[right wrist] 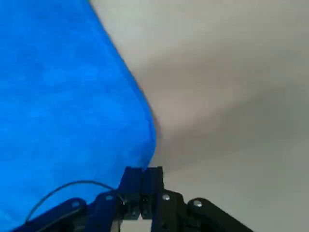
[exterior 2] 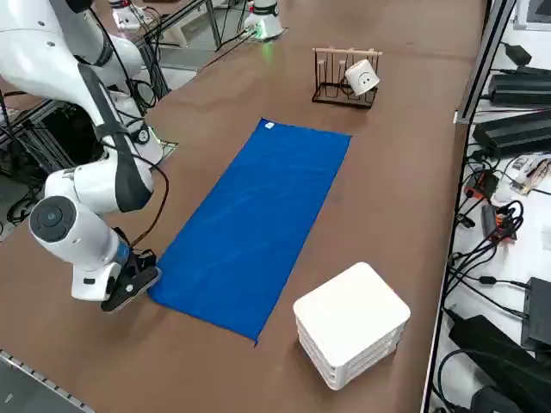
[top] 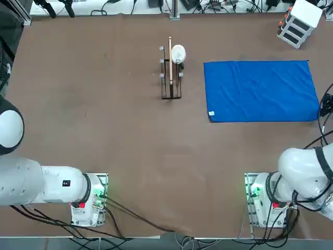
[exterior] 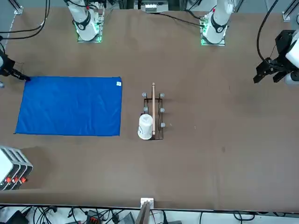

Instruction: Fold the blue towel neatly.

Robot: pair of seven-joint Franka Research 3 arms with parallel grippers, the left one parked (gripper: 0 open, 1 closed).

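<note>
At the top view's right edge, the black 2-finger right gripper (right wrist: pixel 144 170) pinches 1 corner of the royal-blue cloth towel (top: pixel 260 91); too shallow a grip could slip during lifting.

Four things and a gripper.
One blue towel (top: pixel 263 91), one wire rack (exterior 2: pixel 344 93) beside the towel, one white mug (exterior 2: pixel 362 77) in it, one white box (exterior 2: pixel 351 318) near the towel, one right gripper (right wrist: pixel 144 170) at the towel's corner.

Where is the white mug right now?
In the top view, the white mug is on the metal rack, at its right side beside the wooden bar, left of the blue towel.
</note>
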